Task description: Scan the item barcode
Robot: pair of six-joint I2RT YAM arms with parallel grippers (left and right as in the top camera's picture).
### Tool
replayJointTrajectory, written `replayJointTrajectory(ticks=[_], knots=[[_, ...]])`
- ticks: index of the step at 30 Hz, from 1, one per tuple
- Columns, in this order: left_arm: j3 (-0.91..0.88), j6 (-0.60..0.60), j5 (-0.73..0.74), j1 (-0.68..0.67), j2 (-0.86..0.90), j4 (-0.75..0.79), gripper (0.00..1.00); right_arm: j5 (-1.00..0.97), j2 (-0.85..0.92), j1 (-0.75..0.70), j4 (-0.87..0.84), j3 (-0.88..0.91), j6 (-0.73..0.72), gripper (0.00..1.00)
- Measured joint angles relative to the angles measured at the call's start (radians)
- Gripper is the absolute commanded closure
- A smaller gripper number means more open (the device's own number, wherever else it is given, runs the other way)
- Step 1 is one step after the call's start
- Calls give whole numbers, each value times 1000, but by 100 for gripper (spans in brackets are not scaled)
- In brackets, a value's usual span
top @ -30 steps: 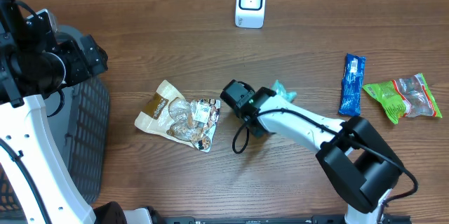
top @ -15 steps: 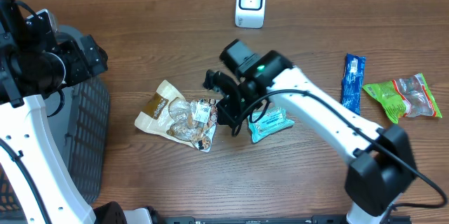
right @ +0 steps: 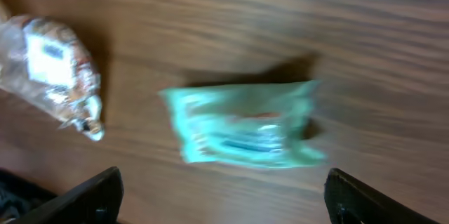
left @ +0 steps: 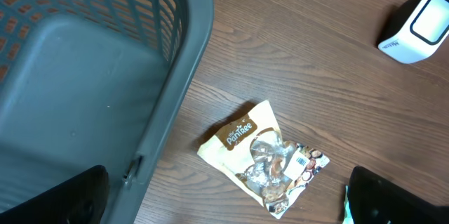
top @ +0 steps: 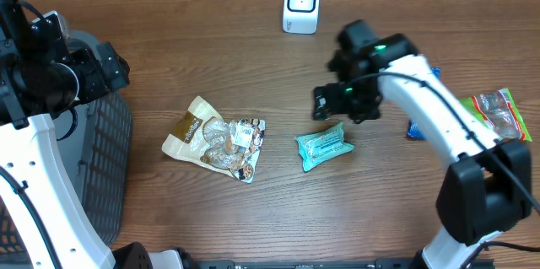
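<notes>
Okay, teal packet (top: 325, 145) lies flat on the wood table (top: 169, 67), a bit right of centre in the overhead frame, nothing touching it. Right gripper (right: 223, 199) hangs just up and right of it there, claw spread wide and empty. In the right wrist view its fingertips (right: 91, 194) sit in the bottom corners, with the packet mid-frame on the table beyond them. Left gripper (left: 224, 199) is also spread and empty, by the grey basket (left: 175, 76) at the left edge. Scanner (top: 301, 4) stands upright at top centre, well apart from the packet. Brown snack pouch (top: 215, 142) lies left of centre, near the packet but not touching.

Handling guess: thin film sachet, light, soft, crinkly, probably slippery, so it will flop if pinched by a corner. Better to take it across a short sealed end or across the narrow width, leaving the printed face free. Can't tell which side has the barcode, the wrist view is blurred.
</notes>
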State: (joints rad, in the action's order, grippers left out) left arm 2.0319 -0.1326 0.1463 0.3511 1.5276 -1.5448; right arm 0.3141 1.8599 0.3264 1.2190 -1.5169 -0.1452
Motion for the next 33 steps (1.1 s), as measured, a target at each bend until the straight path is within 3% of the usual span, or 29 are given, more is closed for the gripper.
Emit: replayJointTrajectory(ticks=[11,21,33], knots=[[0,0,0,0,0,0,0,179,0,-245,-248,267,238,14],[0,0,0,0,0,0,1,336,0,-252,-357,420,319,20],[0,0,0,0,0,0,0,473,0,-252,-539,570,297,41]])
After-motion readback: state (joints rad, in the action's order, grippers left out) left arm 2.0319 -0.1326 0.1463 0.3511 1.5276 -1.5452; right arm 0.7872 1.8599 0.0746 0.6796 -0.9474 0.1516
